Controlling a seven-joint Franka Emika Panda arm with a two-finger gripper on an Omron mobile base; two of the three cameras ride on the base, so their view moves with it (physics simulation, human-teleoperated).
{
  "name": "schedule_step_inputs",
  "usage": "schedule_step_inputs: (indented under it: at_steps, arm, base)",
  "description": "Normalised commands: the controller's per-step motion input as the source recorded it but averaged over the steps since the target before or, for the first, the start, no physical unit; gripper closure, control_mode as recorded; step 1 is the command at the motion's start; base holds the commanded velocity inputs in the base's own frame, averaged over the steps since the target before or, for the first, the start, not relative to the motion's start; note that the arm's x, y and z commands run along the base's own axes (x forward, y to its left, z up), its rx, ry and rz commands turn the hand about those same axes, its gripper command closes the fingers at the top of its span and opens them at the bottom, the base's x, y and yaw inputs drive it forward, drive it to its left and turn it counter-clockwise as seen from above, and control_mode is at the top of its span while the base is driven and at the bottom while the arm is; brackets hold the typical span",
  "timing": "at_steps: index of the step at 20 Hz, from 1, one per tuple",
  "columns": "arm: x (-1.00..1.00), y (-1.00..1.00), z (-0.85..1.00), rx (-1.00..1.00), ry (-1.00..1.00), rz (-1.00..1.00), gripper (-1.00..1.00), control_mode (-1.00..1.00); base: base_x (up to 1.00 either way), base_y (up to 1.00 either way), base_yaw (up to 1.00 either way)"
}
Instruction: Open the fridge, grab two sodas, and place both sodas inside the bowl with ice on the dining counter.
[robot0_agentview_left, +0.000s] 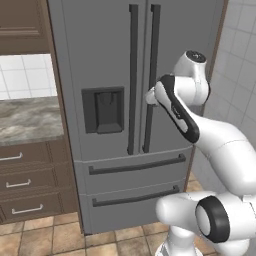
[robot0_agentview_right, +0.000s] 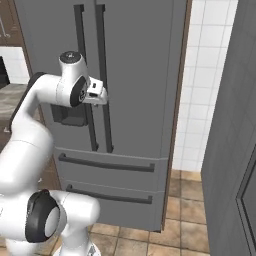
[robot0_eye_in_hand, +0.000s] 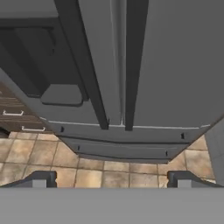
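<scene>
The fridge (robot0_agentview_left: 100, 55) stands with both upper doors and both lower drawers closed. Its two long dark bar handles (robot0_agentview_left: 133, 80) run side by side down the middle seam. My gripper (robot0_agentview_left: 149, 96) hovers right in front of the right-hand handle (robot0_agentview_right: 102, 75) at mid-height, touching nothing. In the hand view the fingertips (robot0_eye_in_hand: 40, 179) stand wide apart, so the gripper (robot0_eye_in_hand: 111, 181) is open and empty, looking down along the handles (robot0_eye_in_hand: 130, 65) and the dispenser recess (robot0_eye_in_hand: 30, 57). The sodas, the bowl and the dining counter are out of view.
Left of the fridge sit a marbled worktop (robot0_agentview_left: 27, 120) and brown wooden drawers (robot0_agentview_left: 25, 182). A white tiled wall (robot0_agentview_left: 240, 60) closes the right side. A tall dark grey panel (robot0_agentview_right: 230, 150) stands near on the right. The floor (robot0_agentview_left: 50, 235) is tan tile.
</scene>
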Motion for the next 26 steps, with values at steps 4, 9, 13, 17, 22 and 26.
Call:
schedule_step_inputs:
  at_steps: [4, 9, 13, 17, 22, 26]
  arm:
    - [0.6, 0.53, 0.48, -0.04, -0.07, -0.02, -1.0, -1.0]
    - [0.39, -0.04, 0.4, -0.11, -0.08, -0.06, -1.0, -1.0]
    - [0.02, -0.54, 0.25, -0.07, -0.17, -0.04, -1.0, -1.0]
    - [0.02, -0.33, 0.15, -0.01, -0.17, -0.02, -1.0, -1.0]
    - [0.34, -0.03, 0.05, 0.03, -0.03, 0.0, -1.0, -1.0]
    - [0.35, 0.09, 0.0, 0.01, 0.0, 0.0, -1.0, -1.0]
  base:
    - [0.0, 0.0, 0.0]
    - [0.0, 0.0, 0.0]
    - [0.0, 0.0, 0.0]
    - [0.0, 0.0, 0.0]
    - [0.0, 0.0, 0.0]
    - [0.0, 0.0, 0.0]
